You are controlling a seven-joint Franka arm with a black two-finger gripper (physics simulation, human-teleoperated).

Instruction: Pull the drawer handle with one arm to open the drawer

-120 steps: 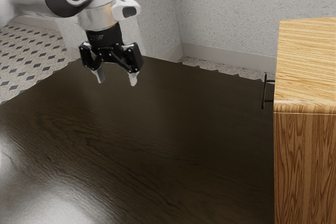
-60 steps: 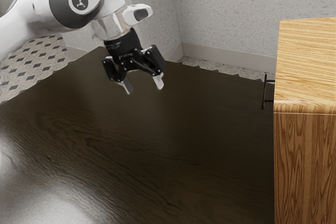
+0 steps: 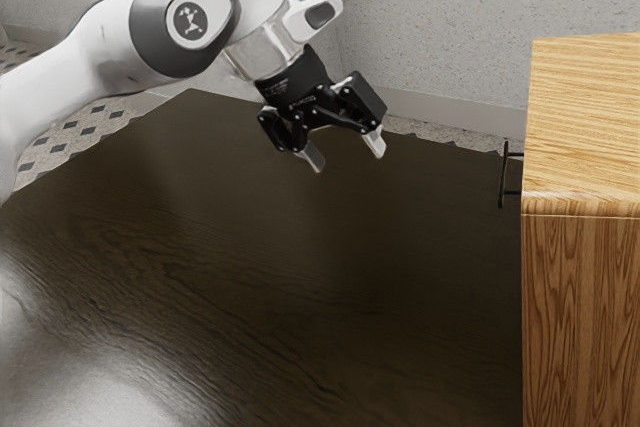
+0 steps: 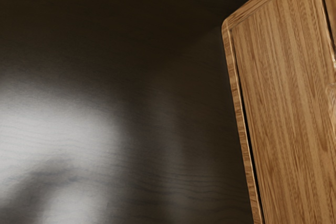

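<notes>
**Fingers (image 3: 315,158) spread wide, nothing between them – handle (image 3: 508,175) well apart from the gripper (image 3: 347,154)**

Fingers are light-tipped and clearly apart, with empty air in the gap. The black gripper hangs above the dark wood table (image 3: 250,277), tilted so the tips point down and toward the exterior view's right. It isn't touching the table. The white arm (image 3: 190,17) comes in from the upper left of that view.

The wooden cabinet (image 3: 580,197) stands at the exterior view's right edge, on the table. Its handle is a thin black bar sticking out from the upper part of the side that faces the arm, held by two short posts. That's the only bit of the drawer side I can make out from this angle – the face itself is turned away, so I can't tell if the drawer is out at all.

From the wrist camera I get the cabinet (image 4: 283,103) as a light oak panel with a rounded corner and a raised border, a thin dark seam running along its edge. The glossy table (image 4: 105,129) beside it carries a big pale reflection.

Behind everything is a speckled grey wall (image 3: 450,17), with patterned floor tiles (image 3: 70,132) past the table's far edge
</notes>
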